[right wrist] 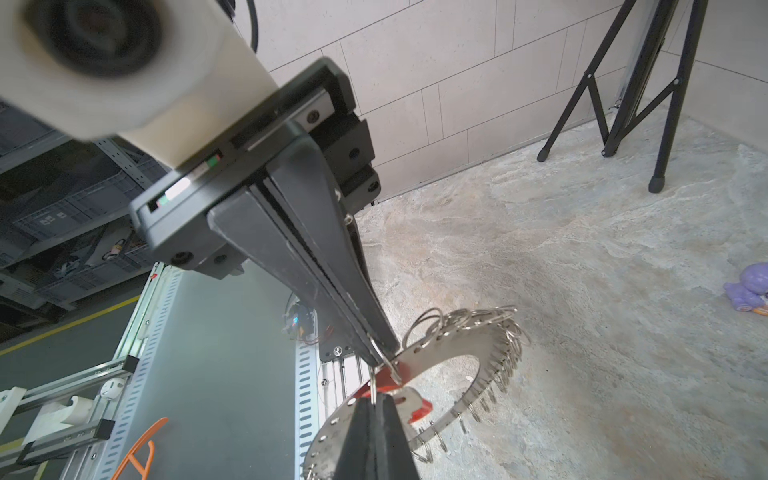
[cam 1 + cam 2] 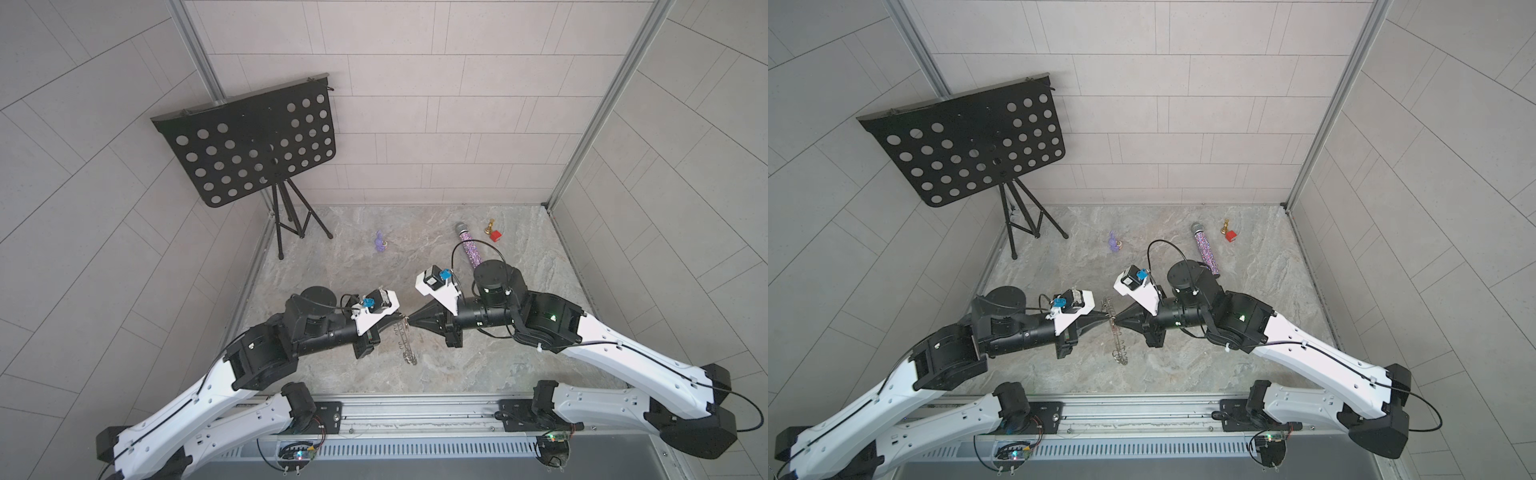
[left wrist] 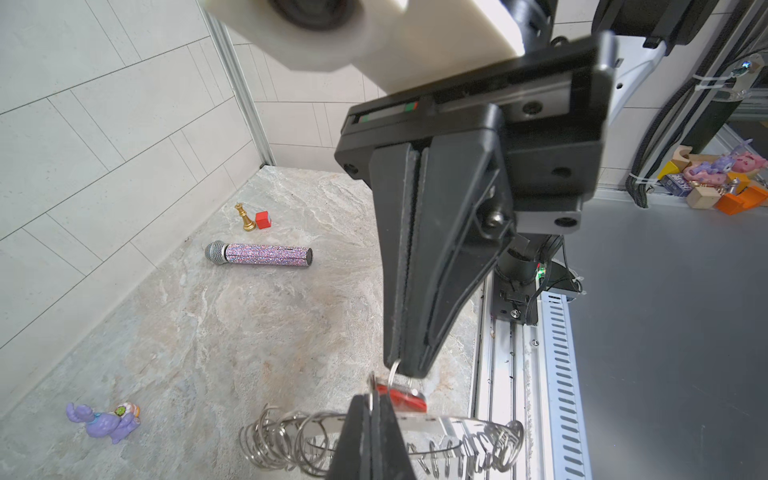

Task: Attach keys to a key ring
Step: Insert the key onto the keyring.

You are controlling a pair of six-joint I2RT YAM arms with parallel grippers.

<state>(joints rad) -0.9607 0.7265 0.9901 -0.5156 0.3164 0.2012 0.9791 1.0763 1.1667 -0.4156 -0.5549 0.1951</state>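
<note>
**Tip to tip over mid-table**

Here's the picture: the left gripper (image 2: 1106, 318) comes in from the left and the right gripper (image 2: 1117, 320) from the right, and they meet nose to nose above the middle of the table (image 2: 353, 270). The key ring (image 1: 457, 344) stands on edge between them, with the key (image 3: 405, 399) right at the tips. The music stand (image 2: 257, 120) fills the far left corner. The toy figure (image 2: 380, 243) sits near the far edge, left of centre. Far right lies the microphone (image 2: 468, 247), head toward the back wall. To its right, the chess piece (image 2: 490, 227) stands just behind the cube (image 2: 495, 237).
</note>
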